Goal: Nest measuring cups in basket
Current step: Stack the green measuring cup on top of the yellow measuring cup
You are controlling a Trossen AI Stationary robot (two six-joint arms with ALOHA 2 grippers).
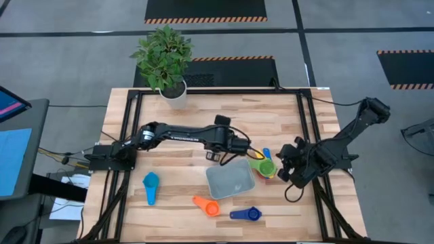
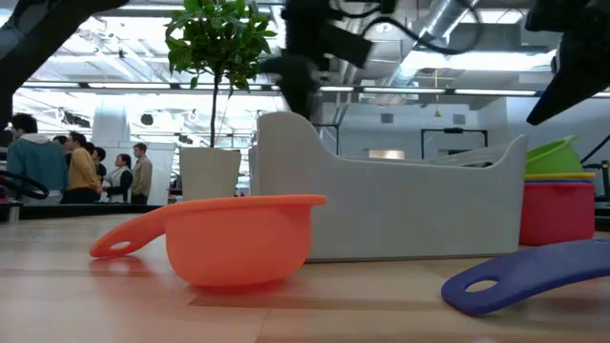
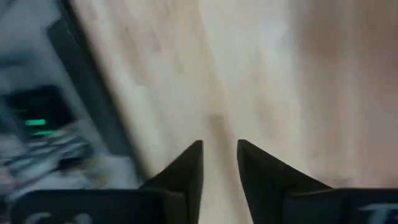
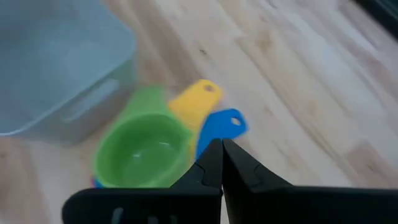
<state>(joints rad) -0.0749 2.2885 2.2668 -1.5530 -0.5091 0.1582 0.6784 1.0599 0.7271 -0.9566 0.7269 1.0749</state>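
Several people [image 2: 81, 170] stand beyond the wooden table [image 1: 285, 122]; left tool [image 3: 219, 163] slightly parted, right tool [image 4: 222, 163] closed, both empty.

Orange cup [image 2: 238, 238] sits nearest, left of centre, handle pointing left. Grey basket [image 2: 400, 205] stands behind it. Stacked cups [image 2: 558, 195], green over red, at far right. Dark blue handle [image 2: 534, 276] lies near right.

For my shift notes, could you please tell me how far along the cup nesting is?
Partly done: a stack with the green cup on top stands beside the basket, which looks empty. The right gripper is shut by the stack; the left gripper holds nothing. Light blue, orange and dark blue cups still lie loose.
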